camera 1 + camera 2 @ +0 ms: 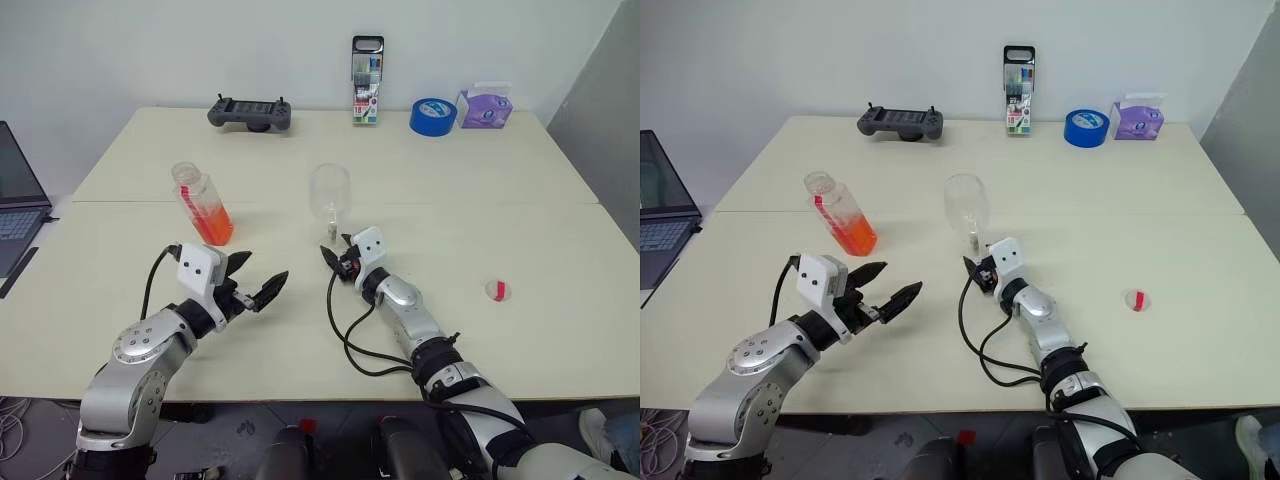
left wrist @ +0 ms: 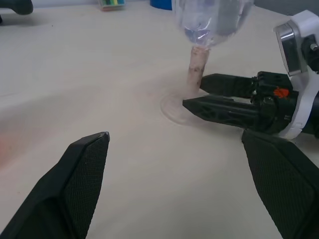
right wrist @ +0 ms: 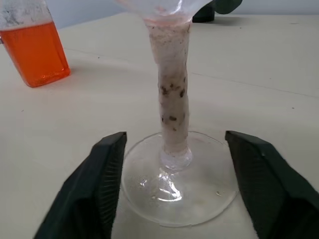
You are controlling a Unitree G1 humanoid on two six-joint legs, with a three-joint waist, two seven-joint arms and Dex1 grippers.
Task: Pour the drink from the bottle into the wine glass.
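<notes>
1. A pale tabletop (image 1: 540, 200) stands against a white wall; along its far edge lie a game controller (image 1: 250, 112), a marker pack (image 1: 367, 80), a blue tape roll (image 1: 433, 116) and a tissue pack (image 1: 485, 106).
2. The bottle (image 1: 203, 204) stands uncapped left of centre, the orange drink (image 1: 213, 226) filling its lower part. Its cap (image 1: 497, 290) lies well apart, to the right.
3. The wine glass (image 1: 331, 198) stands upright mid-table, empty as far as I can tell.
4. The right tool (image 3: 172, 186) is released, its fingers straddling the stem just above the foot and touching nothing. For a steady pour, I judge it should close gently on the stem, low and square.
5. The left tool (image 1: 252, 280) hangs spread and empty, near the bottle. It should take the body around its middle, below the open neck, and keep it upright until over the bowl.
6. Tilt slowly: the glass looks top-heavy and may tip.
</notes>
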